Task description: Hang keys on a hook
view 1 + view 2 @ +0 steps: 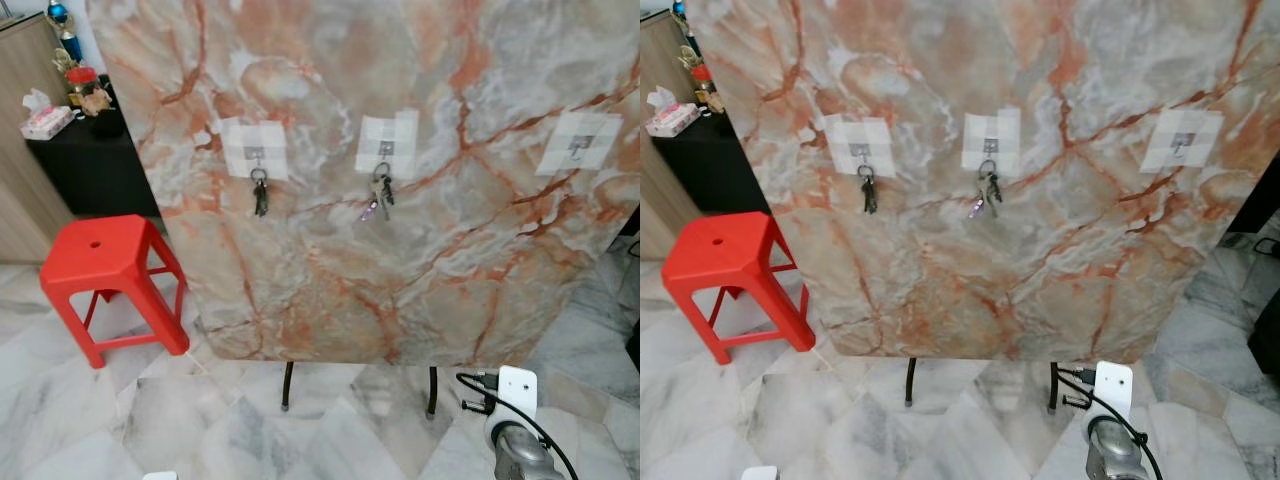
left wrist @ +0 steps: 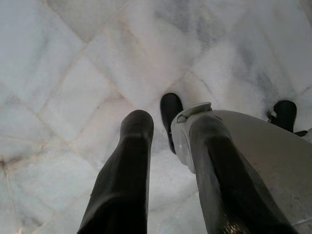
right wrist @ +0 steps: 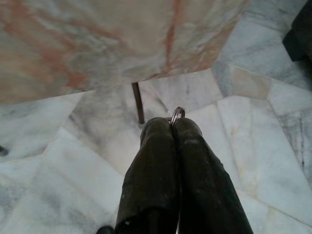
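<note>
The right hand [image 3: 171, 127] pinches a key ring [image 3: 177, 115], its fingers pressed together. Above it, the rightmost hook [image 1: 577, 146] hangs bare. The left hand [image 2: 168, 131] hangs with fingers parted, holding nothing.

Stool: 1 red plastic stool [image 1: 110, 283] is standing on the floor just left of the marble board.
Cabinet: a black cabinet [image 1: 90, 165] is sitting behind the stool, against the wall.
Tissue box: a pink tissue box [image 1: 45, 120] is resting on the cabinet top, beside some small ornaments [image 1: 88, 90].
Floor: pale marble tiles [image 1: 200, 430] are spreading underfoot.
</note>
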You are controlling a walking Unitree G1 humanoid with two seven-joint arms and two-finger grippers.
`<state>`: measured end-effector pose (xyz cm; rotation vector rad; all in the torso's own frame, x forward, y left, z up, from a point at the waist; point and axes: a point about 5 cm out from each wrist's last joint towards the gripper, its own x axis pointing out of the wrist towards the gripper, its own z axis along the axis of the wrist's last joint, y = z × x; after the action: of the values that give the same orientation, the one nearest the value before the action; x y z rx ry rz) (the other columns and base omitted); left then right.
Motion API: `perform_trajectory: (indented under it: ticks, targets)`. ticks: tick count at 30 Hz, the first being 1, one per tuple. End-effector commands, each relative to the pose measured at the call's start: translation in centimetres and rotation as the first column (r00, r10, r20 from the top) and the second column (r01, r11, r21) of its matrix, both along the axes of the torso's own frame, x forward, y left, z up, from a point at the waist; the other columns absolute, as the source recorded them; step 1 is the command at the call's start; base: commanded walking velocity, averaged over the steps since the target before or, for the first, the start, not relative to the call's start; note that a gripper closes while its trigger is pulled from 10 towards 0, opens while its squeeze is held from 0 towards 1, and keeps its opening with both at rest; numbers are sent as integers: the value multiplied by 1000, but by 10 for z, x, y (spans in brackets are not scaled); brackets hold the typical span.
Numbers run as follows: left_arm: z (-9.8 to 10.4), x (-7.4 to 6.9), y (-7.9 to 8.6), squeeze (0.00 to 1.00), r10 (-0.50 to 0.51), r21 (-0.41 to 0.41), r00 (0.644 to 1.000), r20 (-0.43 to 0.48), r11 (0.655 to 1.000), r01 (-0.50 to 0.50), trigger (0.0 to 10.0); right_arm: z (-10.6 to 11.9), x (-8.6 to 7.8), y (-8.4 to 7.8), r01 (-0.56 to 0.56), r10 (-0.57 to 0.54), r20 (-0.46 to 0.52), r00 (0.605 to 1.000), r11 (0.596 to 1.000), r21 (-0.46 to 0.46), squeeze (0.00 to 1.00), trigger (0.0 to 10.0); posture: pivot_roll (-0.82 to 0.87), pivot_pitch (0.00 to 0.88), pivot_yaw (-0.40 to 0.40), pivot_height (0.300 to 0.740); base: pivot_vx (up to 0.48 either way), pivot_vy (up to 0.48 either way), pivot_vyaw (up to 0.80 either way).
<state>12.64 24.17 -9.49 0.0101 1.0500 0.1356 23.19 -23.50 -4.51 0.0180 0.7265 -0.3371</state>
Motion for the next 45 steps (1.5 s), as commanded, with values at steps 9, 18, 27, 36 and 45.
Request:
perform_trajectory:
  ticks: [9,18,27,36,45]
  targets:
    - [0,-1,2,0,-12,10,1000,-17,1000,12,10000,9,11,0,25,-25,61,998,1000,-4,0,10000,-125,0,-6,740,0,-248,0]
    - [0,0,2,0,-27,17,1000,-15,999,27,10000,14,17,-1,32,-30,85,996,999,-18,0,10000,-120,0,-9,740,0,0,0]
    - [1,0,2,0,-13,14,1000,-11,1000,14,10000,38,27,-25,239,-190,211,959,941,-238,0,10000,-119,0,-6,740,0,0,0]
    - [2,2,3,0,6,18,1000,12,1000,-6,10000,73,46,-36,336,-176,405,897,866,-370,0,10000,-117,0,-8,740,0,0,0]
    - [2,2,3,0,1,15,1000,10,1000,-1,10000,80,51,-39,468,-350,462,815,867,-169,0,10000,-122,0,-8,740,0,0,0]
